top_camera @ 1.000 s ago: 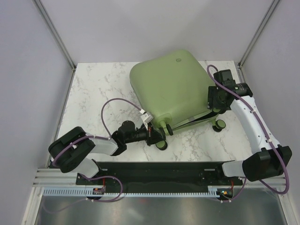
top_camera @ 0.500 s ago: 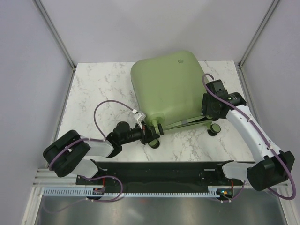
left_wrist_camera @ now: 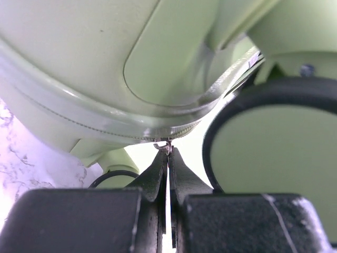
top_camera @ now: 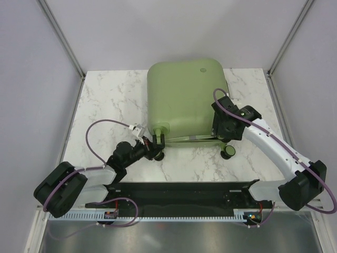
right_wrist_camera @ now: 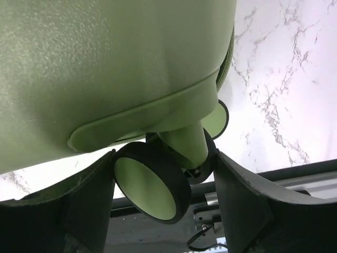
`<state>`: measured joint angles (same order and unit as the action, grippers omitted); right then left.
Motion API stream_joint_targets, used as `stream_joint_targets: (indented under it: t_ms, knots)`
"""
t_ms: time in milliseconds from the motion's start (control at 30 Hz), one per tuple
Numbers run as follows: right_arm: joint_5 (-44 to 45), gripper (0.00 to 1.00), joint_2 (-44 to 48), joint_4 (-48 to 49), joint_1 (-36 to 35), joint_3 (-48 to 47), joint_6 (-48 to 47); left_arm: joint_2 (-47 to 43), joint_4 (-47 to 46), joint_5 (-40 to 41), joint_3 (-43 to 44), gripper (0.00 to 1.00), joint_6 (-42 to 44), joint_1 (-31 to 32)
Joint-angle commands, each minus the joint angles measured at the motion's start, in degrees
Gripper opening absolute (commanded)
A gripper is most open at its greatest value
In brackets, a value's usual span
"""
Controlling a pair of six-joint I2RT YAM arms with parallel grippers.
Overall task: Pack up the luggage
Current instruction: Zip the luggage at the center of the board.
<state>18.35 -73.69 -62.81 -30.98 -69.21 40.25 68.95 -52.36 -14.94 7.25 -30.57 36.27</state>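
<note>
Nothing legible — the round logo (top_camera: 200,67) on the luggage (top_camera: 181,100) is too small to read.

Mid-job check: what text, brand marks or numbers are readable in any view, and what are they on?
No text can be read in any view.
The small round logo on the suitcase shell is too small to read.
Both wrist views show no lettering on the shell or the caster wheel.

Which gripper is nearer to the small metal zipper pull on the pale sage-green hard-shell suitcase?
Left. The left gripper is shut on the zipper pull at the suitcase's near-left corner; the right gripper straddles a black-rimmed green caster wheel at the near-right corner.
</note>
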Motion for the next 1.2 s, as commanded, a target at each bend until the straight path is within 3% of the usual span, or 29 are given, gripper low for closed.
stream_joint_targets:
  t_ms: [0,300,700,1000,1167]
  knots:
    - [-6.8,0.00,-2.5,6.6,-2.1,-4.8,4.2,-2.2,-9.4,-1.5,-1.8,0.02,0.5,0.7]
    - [-8.2,0.00,-5.0,7.8,-2.9,-7.7,6.7,-2.9,-13.5,-0.9,-3.4,0.02,-1.9,5.4]
    - [-7.5,0.00,-4.2,6.2,-3.4,-9.8,5.8,-3.6,-13.6,9.6,-2.3,0.02,-1.3,16.5]
    - [-6.5,0.00,-2.5,6.2,-3.5,-9.4,4.5,-1.6,-18.6,17.5,-3.5,0.02,-3.4,23.8]
    - [-5.8,0.00,-2.1,6.1,-3.5,-10.6,3.0,-6.5,-13.2,19.9,-6.0,0.02,-2.3,24.2]
